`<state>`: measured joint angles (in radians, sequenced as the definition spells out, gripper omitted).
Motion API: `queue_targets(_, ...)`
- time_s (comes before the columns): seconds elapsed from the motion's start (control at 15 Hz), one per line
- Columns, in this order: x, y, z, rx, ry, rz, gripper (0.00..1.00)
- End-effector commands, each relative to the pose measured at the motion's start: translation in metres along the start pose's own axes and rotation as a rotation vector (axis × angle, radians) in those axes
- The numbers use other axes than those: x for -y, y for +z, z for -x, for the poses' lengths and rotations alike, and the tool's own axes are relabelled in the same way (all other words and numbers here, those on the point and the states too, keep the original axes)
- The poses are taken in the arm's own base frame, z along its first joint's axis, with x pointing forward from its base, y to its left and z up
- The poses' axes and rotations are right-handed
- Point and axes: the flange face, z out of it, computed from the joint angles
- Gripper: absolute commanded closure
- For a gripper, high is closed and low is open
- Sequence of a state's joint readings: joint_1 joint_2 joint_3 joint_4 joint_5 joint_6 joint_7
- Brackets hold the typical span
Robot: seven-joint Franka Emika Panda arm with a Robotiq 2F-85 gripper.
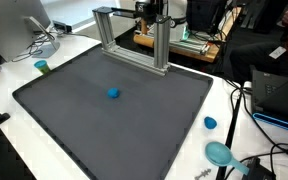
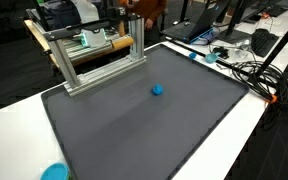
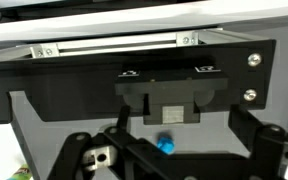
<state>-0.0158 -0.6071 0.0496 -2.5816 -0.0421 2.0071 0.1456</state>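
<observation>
A small blue ball (image 1: 113, 94) lies near the middle of a dark grey mat (image 1: 84, 120), and shows in both exterior views (image 2: 157, 90). My gripper (image 1: 152, 10) hangs high at the back, above an aluminium frame (image 1: 134, 40) on the mat's far edge. In the wrist view my gripper (image 3: 174, 165) is open and empty, its dark fingers spread at either side. The blue ball (image 3: 165, 144) shows between them, far off, beyond the frame's dark bracket (image 3: 169, 95).
The mat lies on a white table (image 1: 234, 100). A blue cap (image 1: 210, 123) and a teal scoop (image 1: 220, 153) lie off the mat, and a green cup (image 1: 42, 67) stands at another corner. Cables (image 2: 254, 75), monitors and laptops crowd the table edges.
</observation>
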Motion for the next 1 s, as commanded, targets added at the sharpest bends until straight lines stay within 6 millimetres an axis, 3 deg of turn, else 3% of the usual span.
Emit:
queue_targets(0.0, 0.000, 0.005, 0.002, -0.001, -0.026, -0.011, 0.00)
queue_targets(0.93, -0.004, 0.026, 0.014, 0.003, -0.061, -0.065, 0.00)
